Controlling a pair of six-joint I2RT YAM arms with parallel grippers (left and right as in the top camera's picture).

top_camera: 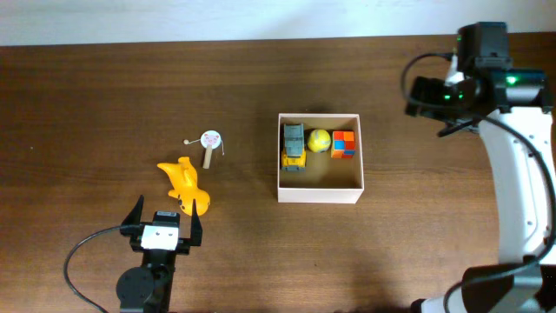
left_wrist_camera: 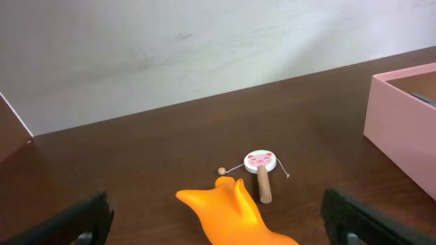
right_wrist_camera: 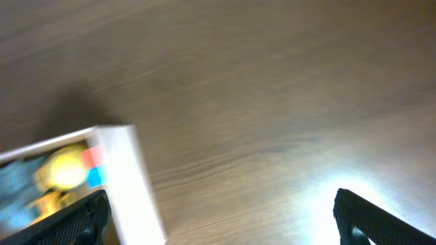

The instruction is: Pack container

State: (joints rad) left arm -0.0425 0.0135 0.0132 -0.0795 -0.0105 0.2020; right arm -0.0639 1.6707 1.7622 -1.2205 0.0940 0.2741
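Cardboard shows on the floor of the container (top_camera: 320, 196), a square, shallow box with thin white walls that stands open on the brown table (top_camera: 87, 104). Three small toys are inside it, all in one row along the far wall: a yellow toy truck (top_camera: 294, 147) in the far left corner, a yellow ball (top_camera: 319, 140) just beside it, and a cube (top_camera: 344, 143) with orange, red and blue squares near the far right corner. The near half of the container floor is bare.

To the left of the container, well apart from it, lies a little drum rattle (top_camera: 209, 144) with a pig face on its round head and a wooden handle. A string with a bead goes out from each side of it. Further left of the container and nearer to me lies an orange toy animal (top_camera: 184, 184); what animal it is I cannot tell.

The left gripper (top_camera: 167, 216) is just in front of this orange toy, on the side away from the container. Its jaws stand wide open and hold nothing. In the left wrist view the near end of the toy lies low between the two dark fingers (left_wrist_camera: 75, 219), and I see no contact.

The right gripper (right_wrist_camera: 221, 224) is to the right of the container, beyond its far right corner. Its wrist view is blurred, but the two fingers are far apart at the bottom corners with only table wood and part of the container's wall between them, so it is open and empty. A corner of the container shows at the left of that view.
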